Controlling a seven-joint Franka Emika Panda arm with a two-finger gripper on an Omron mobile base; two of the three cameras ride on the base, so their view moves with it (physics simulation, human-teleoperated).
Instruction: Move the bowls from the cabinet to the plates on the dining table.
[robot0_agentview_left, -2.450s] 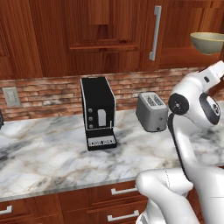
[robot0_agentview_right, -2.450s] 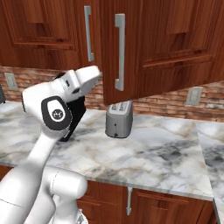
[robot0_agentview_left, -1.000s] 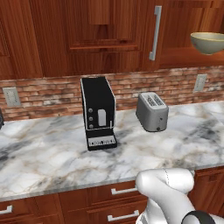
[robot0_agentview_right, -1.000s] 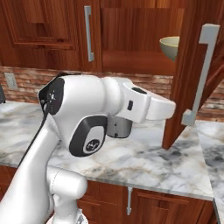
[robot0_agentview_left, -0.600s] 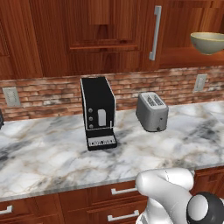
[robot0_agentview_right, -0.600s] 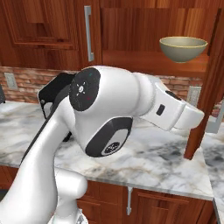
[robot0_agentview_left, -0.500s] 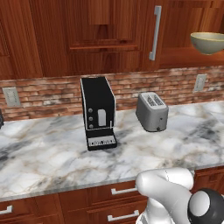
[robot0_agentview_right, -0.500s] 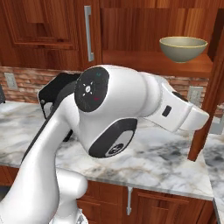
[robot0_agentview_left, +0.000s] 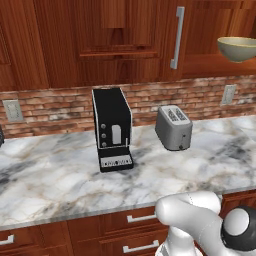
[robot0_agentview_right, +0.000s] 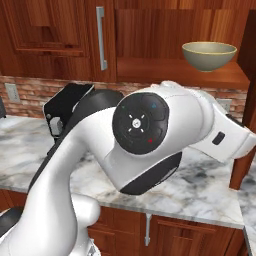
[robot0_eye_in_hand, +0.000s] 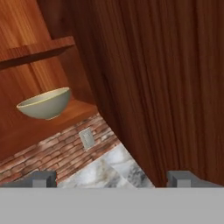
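A tan-beige bowl (robot0_agentview_left: 239, 48) (robot0_agentview_right: 209, 55) stands alone on the lower shelf of the dark red-brown wall cabinet (robot0_agentview_right: 165, 70), whose right door (robot0_eye_in_hand: 166, 78) hangs open. In the hand view the bowl (robot0_eye_in_hand: 43, 103) sits up and to the left, well beyond my gripper (robot0_eye_in_hand: 113, 179). The gripper is open, its fingertips (robot0_eye_in_hand: 43, 178) far apart with nothing between them, and the open door's inner face looms close on the right. The speckled bowl and the dining table are out of view. My arm's big elbow (robot0_agentview_right: 145, 145) hides much of the counter.
A black coffee machine (robot0_agentview_left: 112, 129) and a silver toaster (robot0_agentview_left: 173, 127) stand on the marble counter (robot0_agentview_left: 60, 180) below the cabinets. A long silver handle (robot0_agentview_left: 176, 37) marks the closed door. A wall outlet (robot0_eye_in_hand: 86, 138) sits on the brick backsplash. Drawers (robot0_agentview_left: 140, 232) run under the counter.
The cabinet's right door has swung open and bared the bowl. My arm has dropped and swung to the right; its elbow now sits larger in the right base view.
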